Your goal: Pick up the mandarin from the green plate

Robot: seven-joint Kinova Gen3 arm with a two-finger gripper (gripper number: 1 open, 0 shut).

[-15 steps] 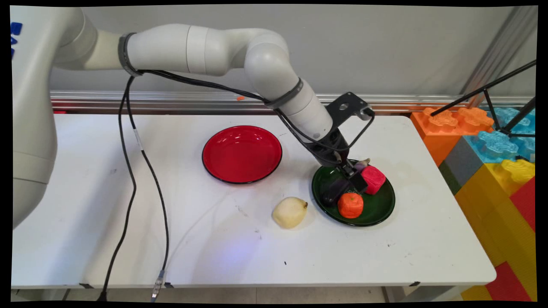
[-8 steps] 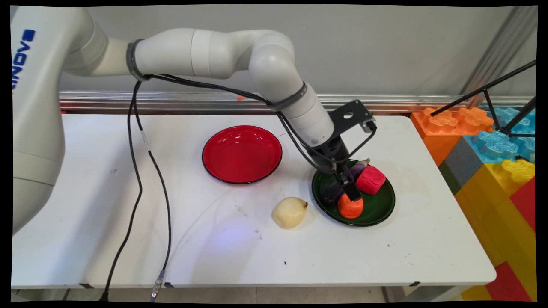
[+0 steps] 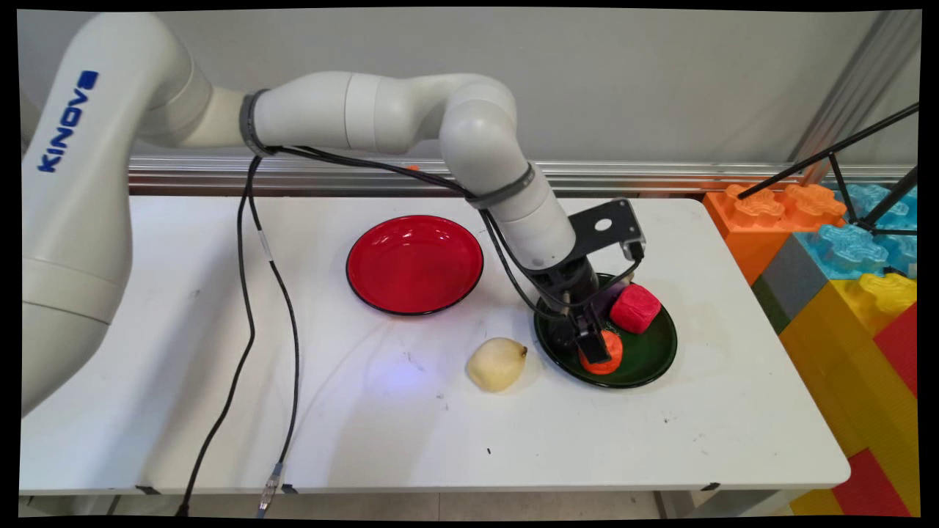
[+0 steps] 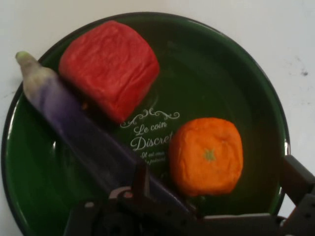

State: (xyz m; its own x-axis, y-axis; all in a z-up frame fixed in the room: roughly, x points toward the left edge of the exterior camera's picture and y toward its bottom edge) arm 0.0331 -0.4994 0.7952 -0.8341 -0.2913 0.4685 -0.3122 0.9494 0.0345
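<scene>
I have the gripper (image 4: 216,191) low over the green plate (image 4: 236,64), its fingers spread wide to either side of the orange (image 4: 209,155), which sits at the plate's near edge. They close on nothing yet. The eggplant (image 4: 74,128) lies slantwise just beside the orange, the red block (image 4: 110,66) beyond it.

Dk green plate (image 4: 256,88) w/ white script lettering at centre; on it an orange fruit (image 4: 207,156) w/ small green stem mark, a red cube-ish piece (image 4: 109,69), & a purple eggplant (image 4: 69,123) fading to pale whitish-green at tip. Other plate (image 3: 414,264) glossy red w/ black rim; pear-like fruit (image 3: 497,364) pale yellow. Table (image 3: 367,433) white, gripper (image 3: 593,343) black.
</scene>
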